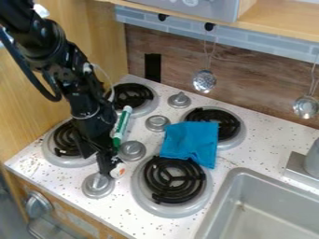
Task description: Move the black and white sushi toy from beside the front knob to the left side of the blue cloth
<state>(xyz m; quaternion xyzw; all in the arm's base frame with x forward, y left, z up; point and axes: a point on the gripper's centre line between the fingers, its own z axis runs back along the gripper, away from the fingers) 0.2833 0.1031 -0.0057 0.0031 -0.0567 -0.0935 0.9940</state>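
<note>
The gripper (103,163) hangs low by the front knob (98,185), open, any hold impossible to tell, a green marker (122,125) close beside it, a small whitish thing (118,171) seemingly at its tip, and a blue cloth (190,142) overlapping two burners (169,214).

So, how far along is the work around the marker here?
Nothing looks clearly finished. Under way: the end effector is low among the left-hand burner and knobs, close by the green marker; it doesn't grip it. Probably left: settling the marker and getting the end effector clear of the stovetop.
</note>
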